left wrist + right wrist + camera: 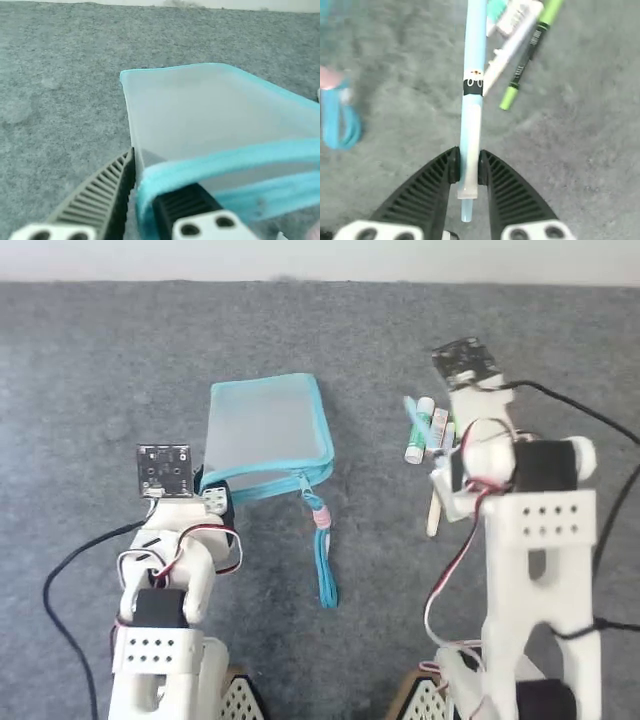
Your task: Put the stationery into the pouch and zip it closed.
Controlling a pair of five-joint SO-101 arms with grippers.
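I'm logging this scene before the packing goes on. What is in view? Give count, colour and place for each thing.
pouch: one, translucent with light-blue trim, near rim held up off the carpet, ahead of the left arm.
strap: one, light blue with a pink piece, trailing from the pouch's zip corner toward the arms.
blue pen: one, light blue with a black band, in the right gripper.
green pen: one, green and black, on the carpet beside the blue pen.
white stationery: white, count unclear, between the two pens.
carpet: one, grey, under everything.
left gripper: one, black fingers, shut on the pouch's near rim.
right gripper: one, black fingers, shut on the blue pen.
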